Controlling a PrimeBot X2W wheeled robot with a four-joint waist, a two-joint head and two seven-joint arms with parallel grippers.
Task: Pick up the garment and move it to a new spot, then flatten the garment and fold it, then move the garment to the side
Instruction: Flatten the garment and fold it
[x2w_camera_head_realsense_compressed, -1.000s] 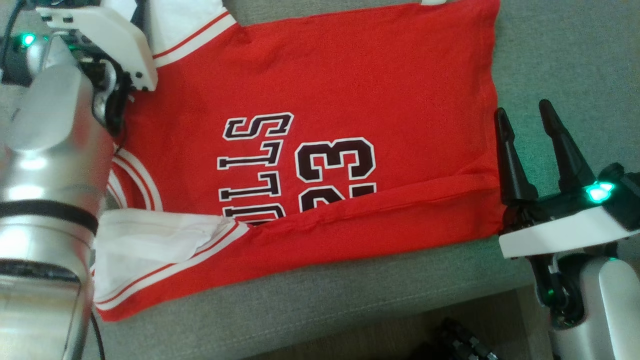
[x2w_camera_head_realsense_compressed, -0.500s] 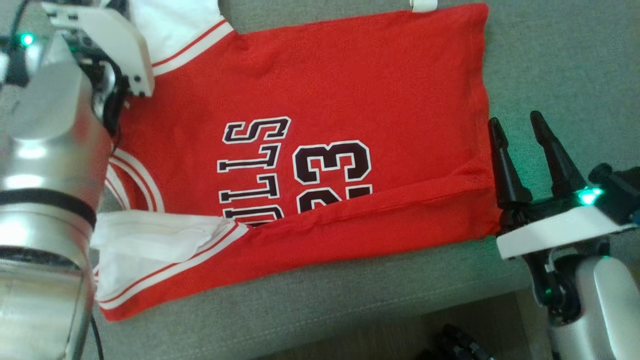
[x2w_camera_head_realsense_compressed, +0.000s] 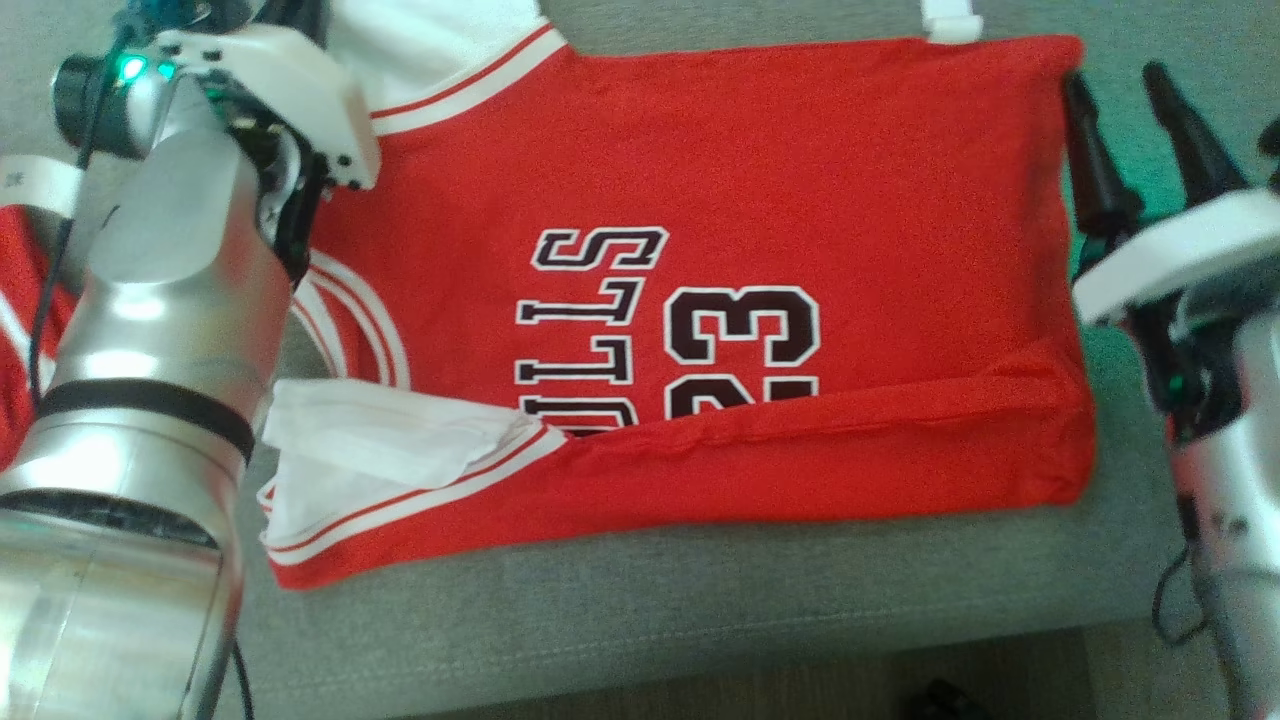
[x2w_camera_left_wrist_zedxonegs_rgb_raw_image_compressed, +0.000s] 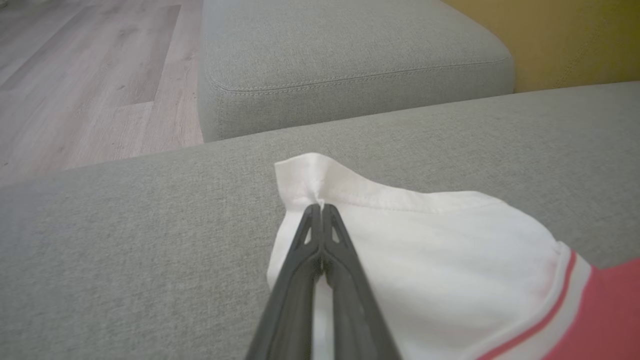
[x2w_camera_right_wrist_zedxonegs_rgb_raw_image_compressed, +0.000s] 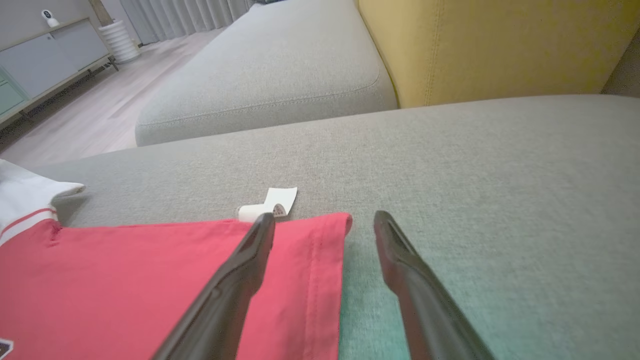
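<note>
Red jersey (x2w_camera_head_realsense_compressed: 800, 180) flat on grey cushion (x2w_camera_head_realsense_compressed: 700, 600), left gripper (x2w_camera_left_wrist_zedxonegs_rgb_raw_image_compressed: 320, 207) pinching its white sleeve (x2w_camera_left_wrist_zedxonegs_rgb_raw_image_compressed: 425, 250) hem, right gripper (x2w_camera_right_wrist_zedxonegs_rgb_raw_image_compressed: 325, 216) spread astride the jersey's corner

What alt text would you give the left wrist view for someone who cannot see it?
The left gripper, its two dark fingers shut, pinches the hem of the white sleeve of a red garment lying on a grey sofa cushion. Beyond are another grey cushion, wooden floor and a yellow backrest.
</note>
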